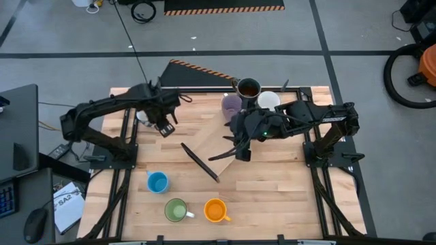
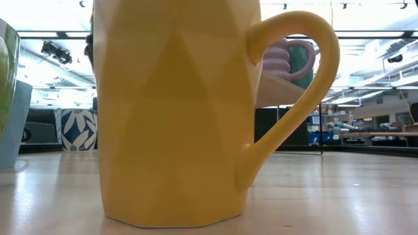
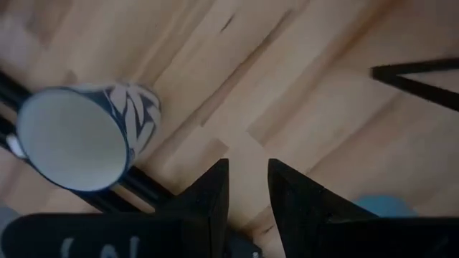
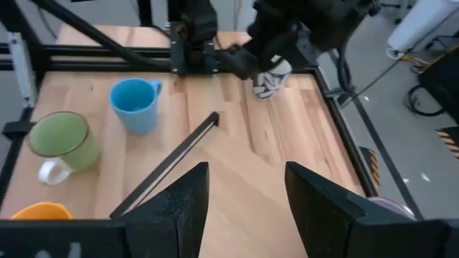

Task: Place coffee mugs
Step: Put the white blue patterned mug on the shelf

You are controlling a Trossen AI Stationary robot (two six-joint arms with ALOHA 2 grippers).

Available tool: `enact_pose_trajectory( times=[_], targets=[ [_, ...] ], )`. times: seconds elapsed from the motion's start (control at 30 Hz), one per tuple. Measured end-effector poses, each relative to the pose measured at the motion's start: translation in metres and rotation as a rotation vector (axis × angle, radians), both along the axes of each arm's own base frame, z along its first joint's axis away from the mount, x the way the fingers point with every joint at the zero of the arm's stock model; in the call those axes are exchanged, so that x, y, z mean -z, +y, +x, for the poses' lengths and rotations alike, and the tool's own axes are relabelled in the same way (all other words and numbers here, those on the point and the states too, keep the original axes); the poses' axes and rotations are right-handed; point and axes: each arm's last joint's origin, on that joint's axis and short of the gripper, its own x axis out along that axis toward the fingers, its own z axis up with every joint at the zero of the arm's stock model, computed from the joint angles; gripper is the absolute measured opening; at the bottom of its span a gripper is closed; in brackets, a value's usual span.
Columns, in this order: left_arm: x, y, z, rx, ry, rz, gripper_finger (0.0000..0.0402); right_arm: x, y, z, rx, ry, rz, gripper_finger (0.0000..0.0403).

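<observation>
Ceramic mugs sit in two groups on the wooden table (image 1: 272, 184): blue mug (image 1: 157, 182), green mug (image 1: 176, 209) and orange mug (image 1: 215, 210) along the near edge, and a lilac mug (image 1: 231, 105), dark mug (image 1: 248, 88) and white mug (image 1: 268, 101) clustered at the far edge. A leaf-patterned white mug (image 3: 79, 136) stands by the left frame rail, beside the left gripper (image 1: 165, 127). That gripper hangs above it with fingers slightly parted, holding nothing. The right gripper (image 1: 240, 145) hovers mid-table beside a dark strip (image 1: 199, 162), jaws parted and empty. For the next pick, the left gripper should probably centre over the patterned mug's rim, widen enough to straddle the wall, descend squarely, and avoid the rail before closing.
</observation>
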Motion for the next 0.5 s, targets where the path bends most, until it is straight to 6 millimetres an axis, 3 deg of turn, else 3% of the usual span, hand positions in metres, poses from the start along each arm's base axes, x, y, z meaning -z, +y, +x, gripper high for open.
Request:
enact_pose_trajectory(
  times=[0.23, 0.5],
  targets=[
    [0.035, 0.015, -0.011, -0.182, 0.025, -0.005, 0.0105, 0.001, 0.006, -0.001, -0.082, 0.018, 0.033, 0.019],
    [0.036, 0.038, -0.029, -0.304, 0.098, 0.092, 0.0105, 0.001, 0.014, -0.003, -0.08, 0.012, 0.064, 0.019]
  ],
)
